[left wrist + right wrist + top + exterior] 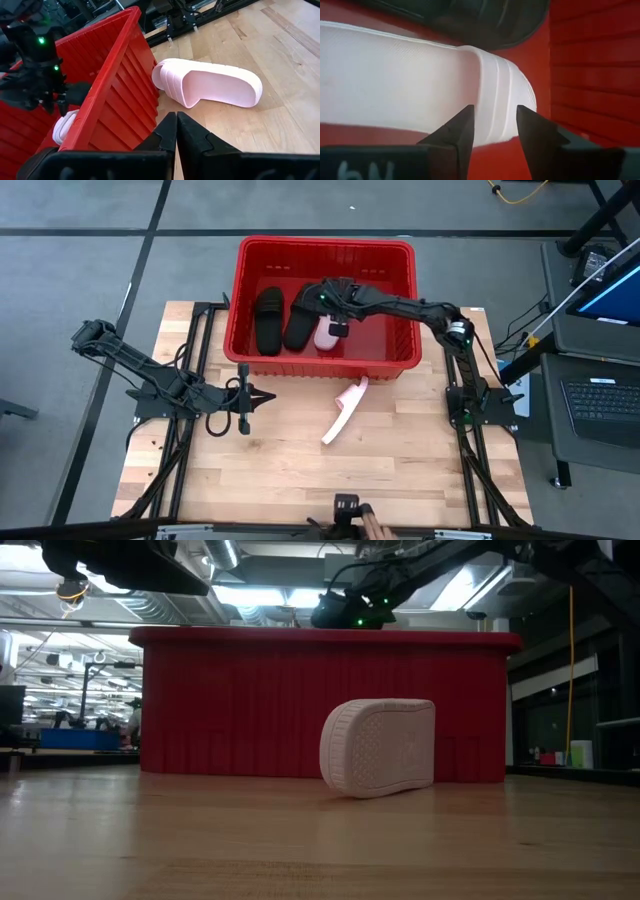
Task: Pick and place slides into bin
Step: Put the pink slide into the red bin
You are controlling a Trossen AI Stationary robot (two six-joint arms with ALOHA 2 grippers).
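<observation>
The red bin stands at the table's far middle; it also shows in the low view. Two black slides and one pink slide lie on its floor. My right gripper reaches into the bin, open, its fingers just above the strap of that pink slide. A second pink slide stands on its side edge on the table, its strap end against the bin's near wall, sole facing the near edge. My left gripper is shut and empty, left of it.
Bare wooden table lies in front of the bin and around the outer slide. Black arm frames run along the left and right table edges. A person's hand with a black object shows at the near edge. A laptop stands off the table to the right.
</observation>
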